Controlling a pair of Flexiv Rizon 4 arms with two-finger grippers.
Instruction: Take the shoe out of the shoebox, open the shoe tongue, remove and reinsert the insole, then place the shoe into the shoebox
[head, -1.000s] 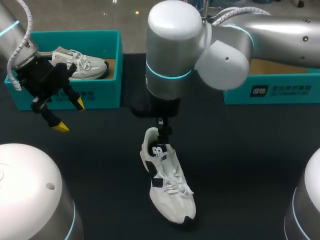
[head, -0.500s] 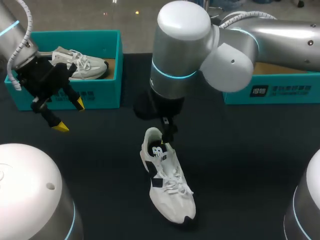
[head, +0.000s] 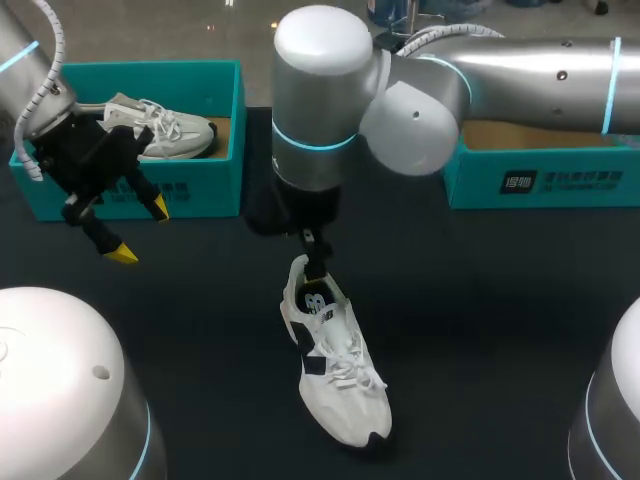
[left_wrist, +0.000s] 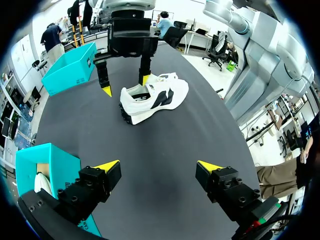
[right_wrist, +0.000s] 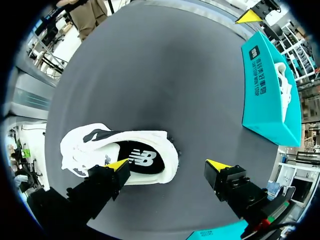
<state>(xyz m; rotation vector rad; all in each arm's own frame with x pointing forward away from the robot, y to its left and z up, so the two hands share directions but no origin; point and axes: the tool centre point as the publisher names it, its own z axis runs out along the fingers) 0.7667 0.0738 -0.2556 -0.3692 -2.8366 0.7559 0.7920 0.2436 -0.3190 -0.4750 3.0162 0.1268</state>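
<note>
We read left fingers (left_wrist: 107, 166) wide, above desk (head: 480, 300) near shoebox (head: 190, 190) | right fingers (right_wrist: 118, 165) wide, one tip in shoe (head: 335, 370) opening, other outside.

The shoe (head: 340, 395) looks like white cloth with smooth dark panels. The table (head: 500, 320) is matt black. The right arm (head: 320, 90) has a glossy, smooth shell.

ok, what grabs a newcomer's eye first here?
The white shoe in the middle of the dark table, with the right gripper open at its heel, one finger over the opening, one outside. Then the left gripper, open, in front of a teal shoebox holding a second shoe.
</note>
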